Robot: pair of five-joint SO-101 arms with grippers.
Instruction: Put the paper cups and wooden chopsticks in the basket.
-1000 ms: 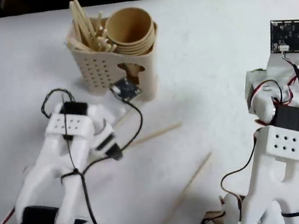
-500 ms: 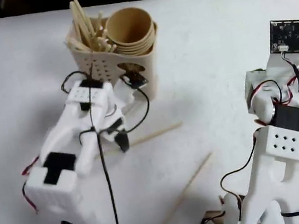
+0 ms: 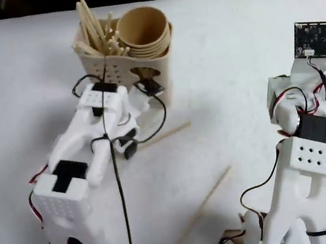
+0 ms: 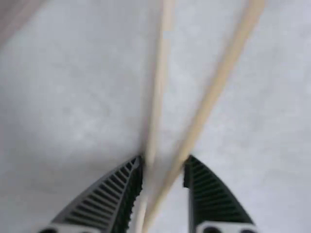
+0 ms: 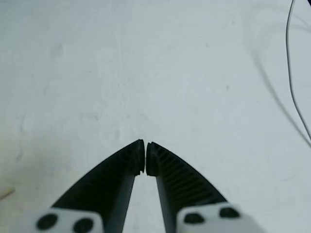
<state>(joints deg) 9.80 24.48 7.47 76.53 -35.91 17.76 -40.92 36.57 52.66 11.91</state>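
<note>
The left gripper (image 4: 164, 162) has its black ribbed jaws parted by a narrow gap, low over the white table (image 4: 73, 97). Two pale wooden sticks lie in that gap. The upright chopstick (image 4: 158, 87) runs straight up the left wrist frame beside one jaw tip. The slanting chopstick (image 4: 218, 82) leans off to the upper right past the other tip.

In the high view the left gripper (image 3: 130, 146) sits left of centre under the white left arm (image 3: 72, 172). A thin wooden chopstick (image 3: 167, 132) stretches from it across the table toward mid-frame.

Just above the arm, upper left of centre, the cream perforated plastic basket (image 3: 104, 75) stands upright. It holds a stack of tan paper cups (image 3: 143, 30) on its right side and a bundle of wooden chopsticks (image 3: 92, 25) on its left, poking above the rim.

A loose diagonal chopstick (image 3: 198, 215) lies at lower centre, between the two arms and well apart from the basket.

The right gripper (image 5: 145, 158) has its tips pressed together on nothing, above bare table. The white right arm (image 3: 309, 155) stands at the right edge of the high view.
</note>
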